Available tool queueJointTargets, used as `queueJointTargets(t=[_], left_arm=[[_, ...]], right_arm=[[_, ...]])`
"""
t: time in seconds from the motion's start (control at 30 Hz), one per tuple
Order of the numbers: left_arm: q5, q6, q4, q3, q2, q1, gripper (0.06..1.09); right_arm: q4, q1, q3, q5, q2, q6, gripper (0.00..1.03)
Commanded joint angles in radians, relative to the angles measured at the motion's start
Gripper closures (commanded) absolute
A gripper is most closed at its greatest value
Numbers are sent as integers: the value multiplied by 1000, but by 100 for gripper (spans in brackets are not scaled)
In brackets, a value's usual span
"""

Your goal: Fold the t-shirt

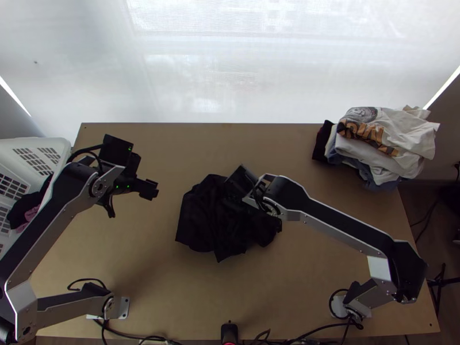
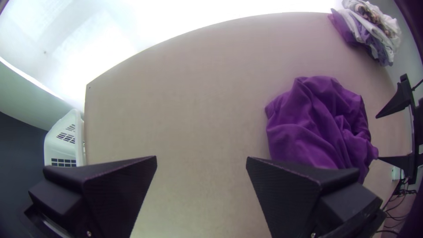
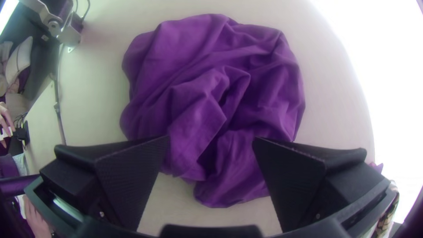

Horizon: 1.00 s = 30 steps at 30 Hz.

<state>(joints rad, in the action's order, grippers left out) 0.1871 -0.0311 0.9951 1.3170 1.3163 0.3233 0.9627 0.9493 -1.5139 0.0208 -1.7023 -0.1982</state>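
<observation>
T-shirt (image 1: 198, 224) lies bunched on middle of wooden table (image 1: 276, 287); we see it beneath right claw (image 3: 211, 140), whose fingers stand apart; right arm (image 1: 345, 227) is nearer; left claw (image 2: 201, 159) also has fingers apart, with T-shirt to its right; we find no clear long axis in roundish shape; dark cloth looks soft and smooth, with deep creases; we judge that edge must be found first, for spreading.

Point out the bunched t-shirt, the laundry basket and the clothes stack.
T-shirt (image 3: 198, 110): right wrist view, on its rumpled middle.
Laundry basket (image 2: 64, 150): left wrist view, on its wall.
Clothes stack (image 1: 411, 138): top view, on the uppermost garment.
</observation>
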Motion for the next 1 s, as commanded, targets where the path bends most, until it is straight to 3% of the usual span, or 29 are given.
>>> queueJointTargets(t=[0.0, 0.23, 0.4, 0.63, 0.97], left_arm=[[2, -15, -6, -18, -3, 3, 10], [2, -24, -6, -21, -2, 5, 10], [2, -26, -7, -19, 1, 14, 10], [2, -30, -10, -27, 6, 33, 10], [2, -32, -21, -38, 12, 65, 10]], right_arm=[[24, 22, 6, 16, -34, 3, 15], [-7, 31, 70, 39, -77, 3, 18], [-82, 25, 64, 38, -60, -4, 67], [-82, 2, -25, 38, -28, -43, 100], [-18, -81, -232, -4, -7, -55, 100]])
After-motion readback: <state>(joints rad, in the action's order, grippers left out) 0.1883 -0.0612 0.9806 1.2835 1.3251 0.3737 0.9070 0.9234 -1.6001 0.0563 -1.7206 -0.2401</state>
